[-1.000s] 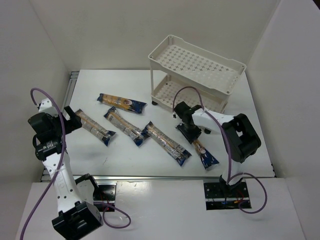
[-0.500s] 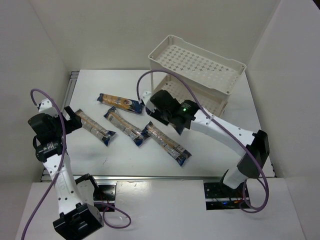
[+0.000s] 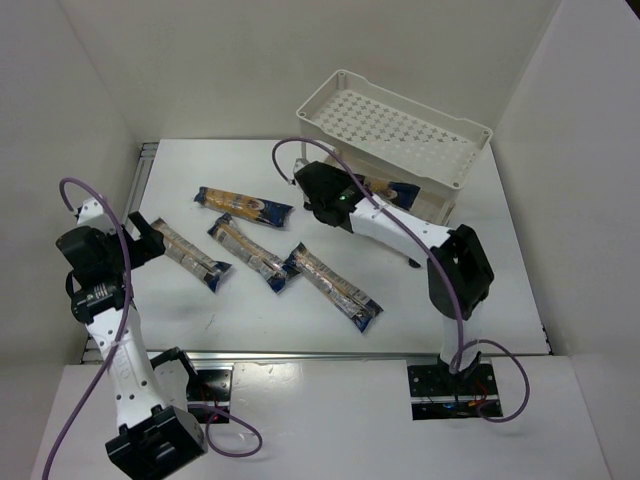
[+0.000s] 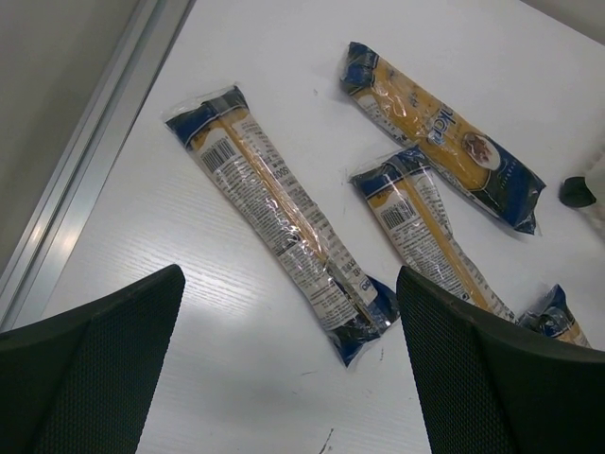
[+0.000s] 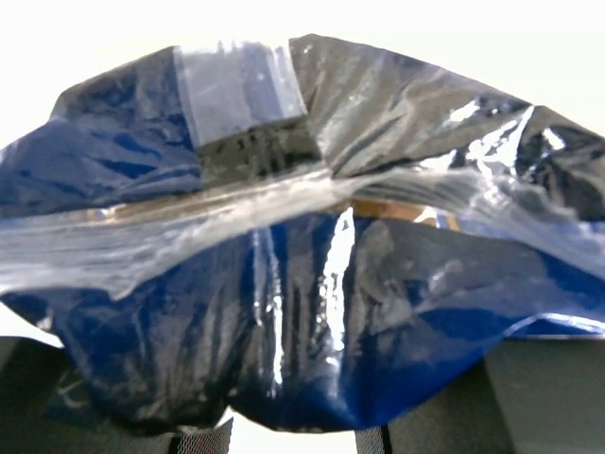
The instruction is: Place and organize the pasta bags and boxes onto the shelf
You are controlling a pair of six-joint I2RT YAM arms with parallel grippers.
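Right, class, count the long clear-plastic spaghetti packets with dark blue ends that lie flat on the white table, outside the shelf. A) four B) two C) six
A: four spaghetti packets lie on the white table, at the far side, the left, the middle and the near side. The fifth packet is pinched in the right tool under the top tray of the cream-white plastic two-tier shelf.

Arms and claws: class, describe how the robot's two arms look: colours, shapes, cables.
The left arm and right arm have white links, black joints and black bases; a purple cable loops along each. The left claw and right claw are black, with broad mesh-textured fingers.
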